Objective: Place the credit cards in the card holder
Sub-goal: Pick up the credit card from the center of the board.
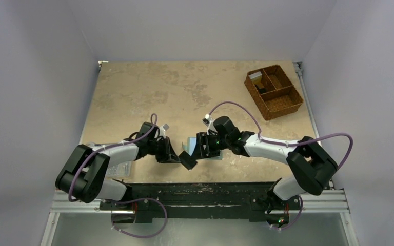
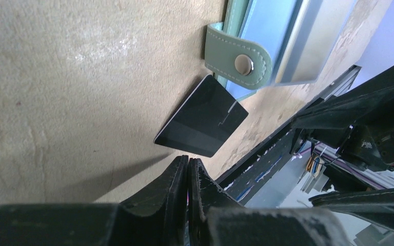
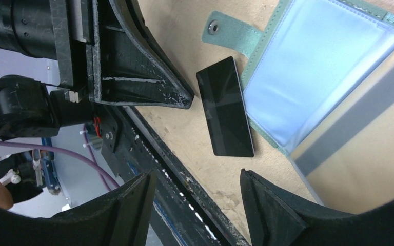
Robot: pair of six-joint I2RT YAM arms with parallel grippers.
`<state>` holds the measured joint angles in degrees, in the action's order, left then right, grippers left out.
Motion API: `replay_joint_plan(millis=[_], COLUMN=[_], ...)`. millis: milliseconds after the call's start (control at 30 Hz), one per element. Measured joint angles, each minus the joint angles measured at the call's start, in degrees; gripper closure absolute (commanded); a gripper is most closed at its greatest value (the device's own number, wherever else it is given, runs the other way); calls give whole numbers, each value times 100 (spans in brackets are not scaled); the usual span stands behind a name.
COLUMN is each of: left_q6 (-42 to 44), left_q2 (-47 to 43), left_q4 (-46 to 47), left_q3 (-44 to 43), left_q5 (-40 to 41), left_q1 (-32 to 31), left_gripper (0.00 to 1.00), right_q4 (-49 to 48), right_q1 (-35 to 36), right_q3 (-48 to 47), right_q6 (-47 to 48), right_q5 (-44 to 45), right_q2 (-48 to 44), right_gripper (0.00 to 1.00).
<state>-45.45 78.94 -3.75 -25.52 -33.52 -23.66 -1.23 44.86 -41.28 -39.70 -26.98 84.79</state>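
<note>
The card holder (image 3: pixel 318 66) lies open on the table, pale blue pockets up, its grey-green snap strap (image 2: pixel 241 59) sticking out. A black credit card (image 3: pixel 224 114) lies flat beside the strap and shows in the left wrist view (image 2: pixel 202 117) and from above (image 1: pixel 189 163). A tan card with a grey stripe (image 3: pixel 359 120) shows at the holder's far side; I cannot tell if it sits in a pocket. My left gripper (image 2: pixel 188 165) is shut and empty, its tip just short of the black card. My right gripper (image 3: pixel 197 177) is open and empty, low over the card and the holder.
A brown woven divided basket (image 1: pixel 274 91) stands at the back right with small items in it. A clear plastic box (image 1: pixel 118 169) lies under the left arm. The black rail at the table's near edge (image 3: pixel 174 169) runs close to the card.
</note>
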Motion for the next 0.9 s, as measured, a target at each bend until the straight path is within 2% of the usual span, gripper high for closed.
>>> replay_joint_plan(millis=[667, 900], left_q6=[-48, -48], left_q2=[304, 304], left_q4=[413, 459], left_q3=[68, 94], left_q5=[-15, -31], left_q1=[-4, -4], left_gripper=[96, 97], right_q4=[-13, -212], right_q1=[127, 127], right_q3=[-31, -175], right_q6=[-17, -50], right_q5=[151, -48], right_q2=[732, 986], right_gripper=[32, 34])
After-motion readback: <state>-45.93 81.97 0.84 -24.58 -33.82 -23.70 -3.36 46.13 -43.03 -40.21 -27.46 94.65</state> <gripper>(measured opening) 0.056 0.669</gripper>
